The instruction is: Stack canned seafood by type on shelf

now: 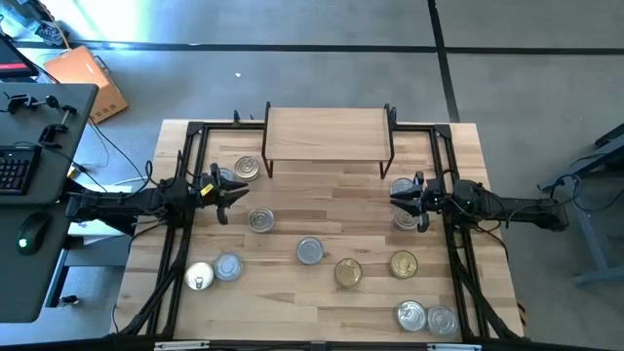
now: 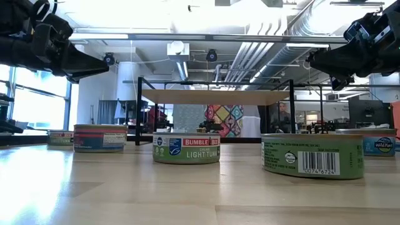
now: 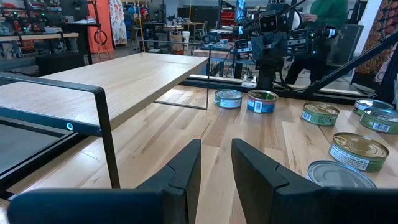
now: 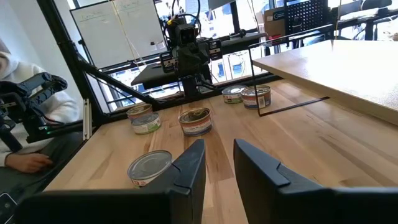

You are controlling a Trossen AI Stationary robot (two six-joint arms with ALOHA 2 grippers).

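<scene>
Fingers of the left gripper point(image 1: 232, 190) stand slightly parted — holding nothing, hovering above the table point(image 1: 292, 302) beside a silver tin point(image 1: 247, 169). Short round tins point(image 1: 309, 251), silver- and gold-lidded, lie scattered; the shelf point(image 1: 327, 134) stands bare at the back. Right gripper point(image 1: 398, 199) — narrowly parted, empty, above two tins.

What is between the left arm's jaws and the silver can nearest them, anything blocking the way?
Nothing visible. The left gripper hangs above the table with the silver can just beyond it on bare wood; its nearest neighbour, another tin, sits off to the side.
</scene>
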